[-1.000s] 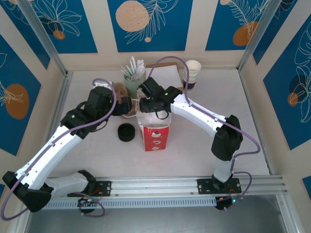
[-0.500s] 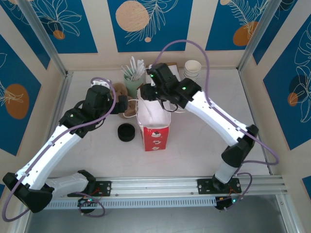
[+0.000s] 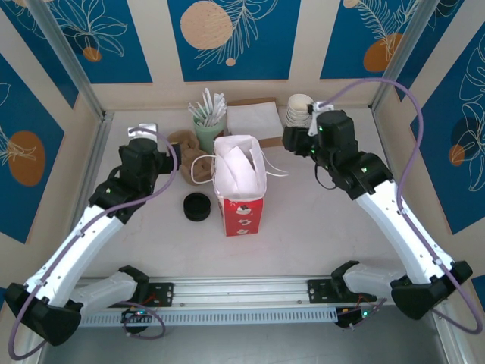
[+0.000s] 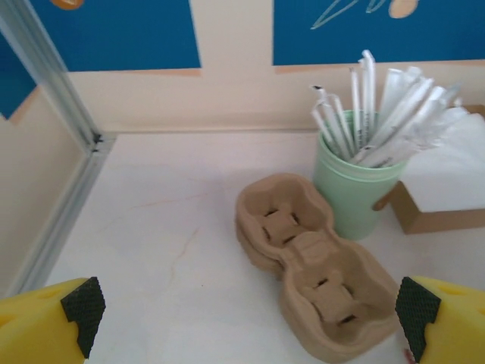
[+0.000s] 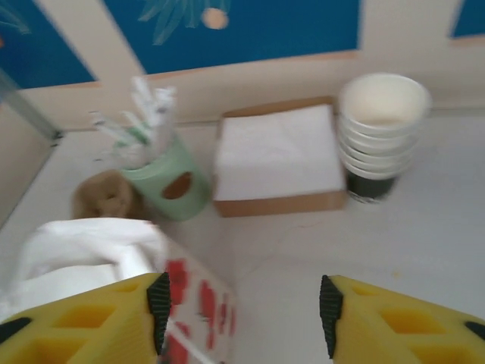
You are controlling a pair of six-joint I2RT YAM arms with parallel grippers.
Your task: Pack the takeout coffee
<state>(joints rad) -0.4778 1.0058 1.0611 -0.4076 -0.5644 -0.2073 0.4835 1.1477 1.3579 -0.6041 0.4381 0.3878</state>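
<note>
R fingers (image 5: 394, 318) parted, empty, right-rear of the bag (image 3: 241, 205); L fingers (image 4: 45, 326) wide, empty, left of it. Coffee prob. inside bag, hidden by its walls; a finger snagging a loose handle (image 3: 195, 168) could tip bag, spill it.

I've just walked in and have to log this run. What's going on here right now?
Two robot arms are partway through packing a takeout order. The red-and-white paper bag stands upright in the middle, with white paper at its mouth hiding what else it holds. The left gripper hangs open by the cardboard cup carrier. The right gripper is open and empty, between the bag and the stack of white cups. A stack of black lids sits left of the bag.
</note>
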